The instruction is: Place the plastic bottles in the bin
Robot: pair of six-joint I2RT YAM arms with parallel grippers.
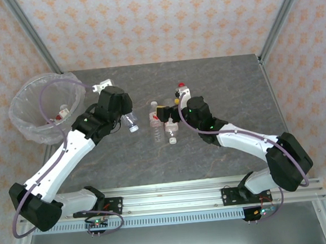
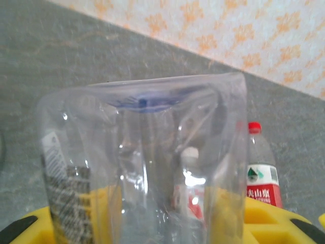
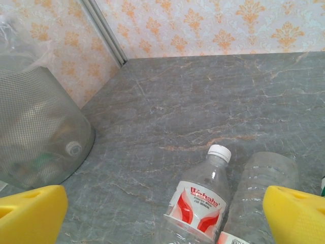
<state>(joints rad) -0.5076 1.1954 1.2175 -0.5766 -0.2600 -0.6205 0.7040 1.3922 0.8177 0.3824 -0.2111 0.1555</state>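
Clear thin plastic, so I expect light, squashy, slick; take it mid-body. Top view: my left gripper (image 1: 124, 115) is clamped on the held bottle (image 1: 132, 122), between the bin (image 1: 23, 99) and the loose bottles (image 1: 155, 122); right gripper (image 1: 170, 114) hangs over those, jaws wide. Left wrist: held bottle see-through, printed label down one side, red-capped bottle (image 2: 261, 170) lying beyond. Right wrist: white-capped bottle (image 3: 200, 201), red-white label, lies between my spread fingers (image 3: 30, 216).

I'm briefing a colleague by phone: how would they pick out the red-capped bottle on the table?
On the grey table, look at the cluster of bottles in the middle. The red-capped bottle is at the cluster's far edge. It lies flat, like the white-capped bottles beside it.
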